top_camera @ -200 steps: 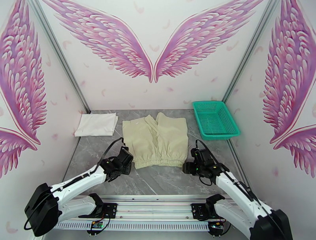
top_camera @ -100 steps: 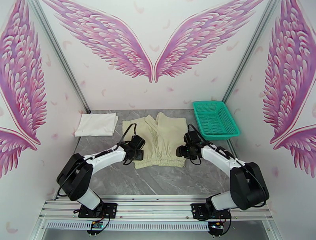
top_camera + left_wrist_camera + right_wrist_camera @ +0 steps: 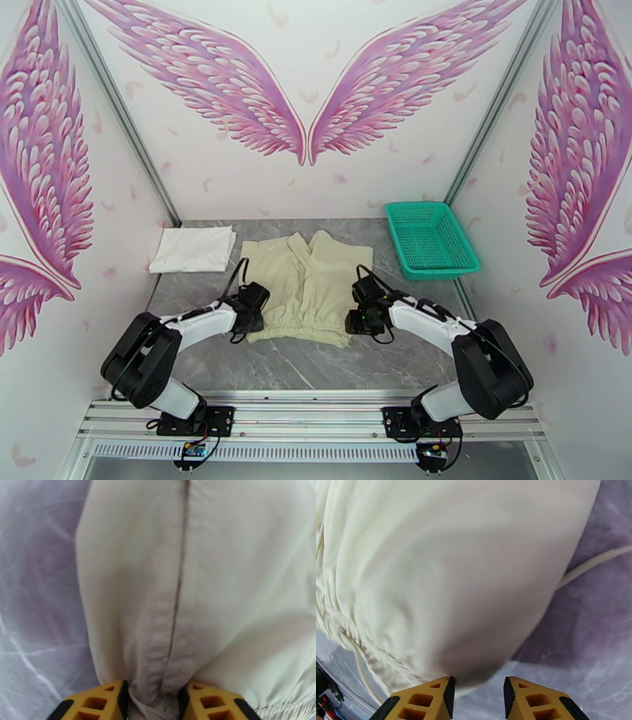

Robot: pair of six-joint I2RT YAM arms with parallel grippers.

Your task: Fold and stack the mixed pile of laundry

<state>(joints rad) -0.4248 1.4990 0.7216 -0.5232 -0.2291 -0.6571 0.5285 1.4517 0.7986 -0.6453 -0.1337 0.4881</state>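
The cream-beige garment [image 3: 304,276] lies spread in the middle of the grey table, its gathered waistband nearest the arms. My left gripper [image 3: 254,309] is at its left edge. In the left wrist view the yellow fingers [image 3: 98,703] are shut on a bunched seam of the garment [image 3: 177,578]. My right gripper [image 3: 357,314] is at the garment's right edge. In the right wrist view the cloth [image 3: 454,578] billows up and its edge just reaches the gap at the fingertips [image 3: 422,701], with table showing in the rest of the gap. A pale cord [image 3: 592,563] trails out beside the cloth.
A folded white shirt [image 3: 193,249] lies at the back left of the table. The teal mesh basket [image 3: 419,207] stands at the back right. Bare grey table [image 3: 316,363] runs between the garment and the rail at the near edge.
Both arms reached forward onto the garment's sides, then drew back slightly. The garment has shifted slightly nearer and to the left at the waistband. Both pairs of jaws have narrowed.
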